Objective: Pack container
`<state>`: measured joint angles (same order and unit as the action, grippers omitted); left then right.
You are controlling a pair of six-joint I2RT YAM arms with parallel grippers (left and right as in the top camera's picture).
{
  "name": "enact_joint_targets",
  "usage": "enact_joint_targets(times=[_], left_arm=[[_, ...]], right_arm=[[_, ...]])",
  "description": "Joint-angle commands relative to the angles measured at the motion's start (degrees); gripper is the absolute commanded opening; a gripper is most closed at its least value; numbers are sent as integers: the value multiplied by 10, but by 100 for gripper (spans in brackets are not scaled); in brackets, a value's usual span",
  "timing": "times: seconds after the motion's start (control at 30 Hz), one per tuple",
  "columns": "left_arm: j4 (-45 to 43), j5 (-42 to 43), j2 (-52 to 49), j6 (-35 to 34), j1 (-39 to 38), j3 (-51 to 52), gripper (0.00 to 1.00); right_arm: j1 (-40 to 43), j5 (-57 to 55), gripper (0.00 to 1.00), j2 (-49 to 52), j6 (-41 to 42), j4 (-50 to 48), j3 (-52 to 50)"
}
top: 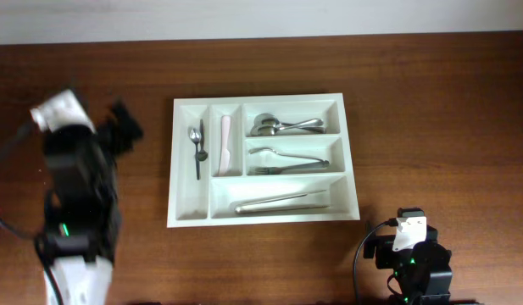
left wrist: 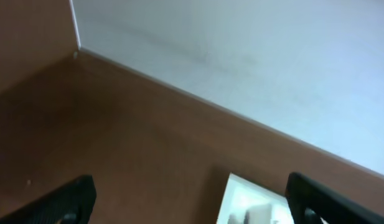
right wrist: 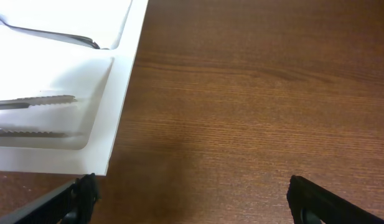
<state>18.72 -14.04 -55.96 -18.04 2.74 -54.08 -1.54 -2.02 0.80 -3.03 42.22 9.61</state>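
A white cutlery tray [top: 180, 161] lies in the middle of the brown table. Its compartments hold a small spoon and a dark utensil [top: 197, 146], a pale pink piece [top: 225, 140], spoons [top: 282, 125], forks [top: 282, 161] and long knives [top: 282, 202]. My left gripper [top: 121, 127] is open and empty, raised left of the tray; a tray corner [left wrist: 248, 202] shows in the left wrist view between the fingers [left wrist: 192, 202]. My right gripper [top: 388, 233] is open and empty near the front right, over bare wood [right wrist: 192, 199]. The tray's corner [right wrist: 111, 124] with the knives [right wrist: 36, 101] shows in the right wrist view.
A pale wall [left wrist: 254, 56] runs along the table's far edge. The right arm's base [top: 414, 263] sits at the front edge, right of the tray. The left arm's body [top: 75, 203] stands over the table's left part.
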Motion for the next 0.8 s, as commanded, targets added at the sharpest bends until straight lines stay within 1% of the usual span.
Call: enact_joint_targets(times=[0.0, 0.07, 0.2, 0.3, 0.43, 0.6, 0.77], left_arm=[[-42, -7, 87, -1, 0, 104, 99], [-76, 2, 131, 13, 0, 163, 99], [-134, 41, 211, 118, -17, 258, 99], [-137, 47, 254, 154, -34, 299, 99], [-129, 96, 308, 212, -47, 355, 99], [-125, 130, 371, 216, -47, 434, 99], [-125, 144, 423, 216, -47, 476, 99]], right_arm=[[-4, -1, 99, -6, 0, 7, -3], [-4, -1, 99, -6, 0, 7, -3], [-4, -1, 99, -6, 0, 7, -3], [-4, -1, 99, -6, 0, 7, -3], [-4, -1, 99, -6, 0, 7, -3], [-4, -1, 99, -6, 0, 7, -3], [-4, -1, 99, -6, 0, 7, -3]])
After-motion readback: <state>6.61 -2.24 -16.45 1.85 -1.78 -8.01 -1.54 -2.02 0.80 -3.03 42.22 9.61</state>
